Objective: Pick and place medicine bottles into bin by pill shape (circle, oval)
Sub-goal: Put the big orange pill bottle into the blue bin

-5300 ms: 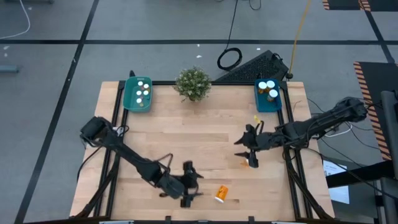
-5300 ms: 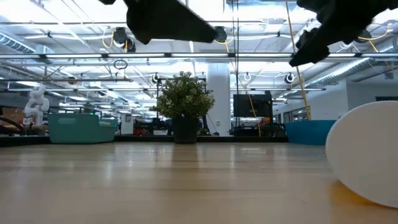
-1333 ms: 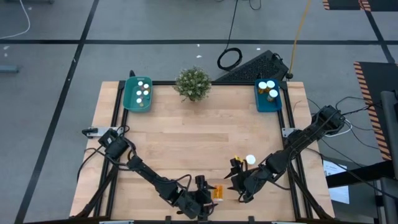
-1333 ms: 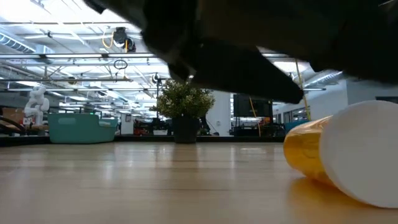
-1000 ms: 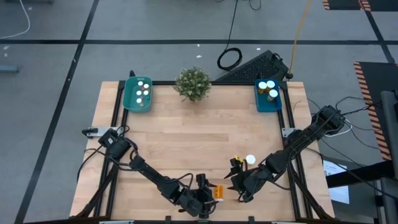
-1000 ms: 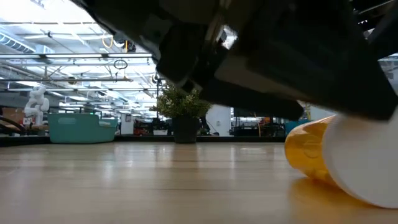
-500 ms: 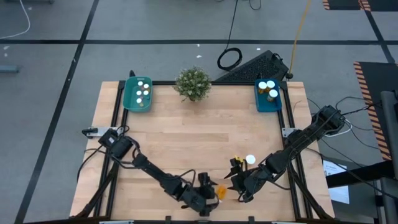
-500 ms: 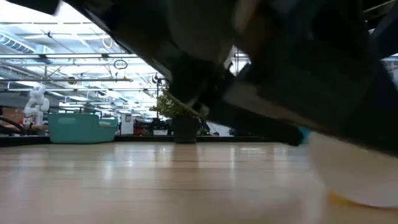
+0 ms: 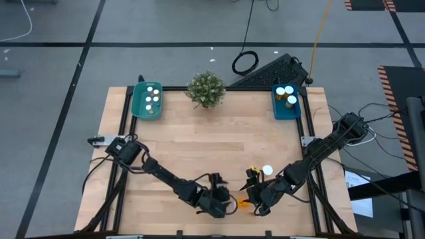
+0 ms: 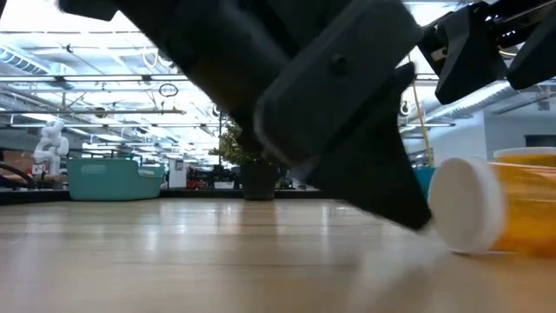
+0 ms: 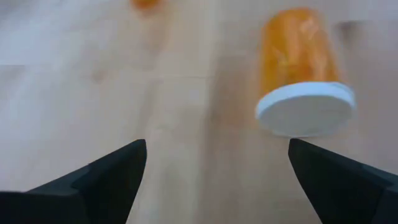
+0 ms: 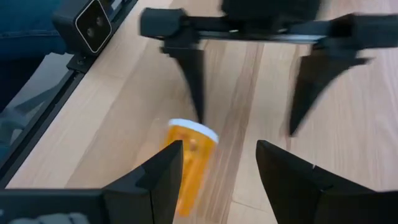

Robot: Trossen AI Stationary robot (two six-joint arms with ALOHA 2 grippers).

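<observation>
Now we are sliding our wide-open left gripper (image 9: 224, 201) rightward past the lying orange pill bottle (image 9: 244, 202), missing it, while our right gripper (image 9: 253, 195), half open, is waiting at its three o'clock.

An orange medicine bottle (image 9: 243, 203) with a round white cap is lying on its side on the worktop near the front edge, between the two grippers; in the left wrist view this lying bottle (image 11: 301, 68) is showing its white cap end toward the camera, with the orange body stretching away behind it. A second bottle (image 9: 266, 171), showing mainly its white cap from above, is sitting just beyond the lying one. Several white-capped bottles (image 9: 152, 97) are standing upright inside the teal bin at the far left corner, and a few more bottles (image 9: 286, 95) are standing in the blue bin at the far right corner.
</observation>
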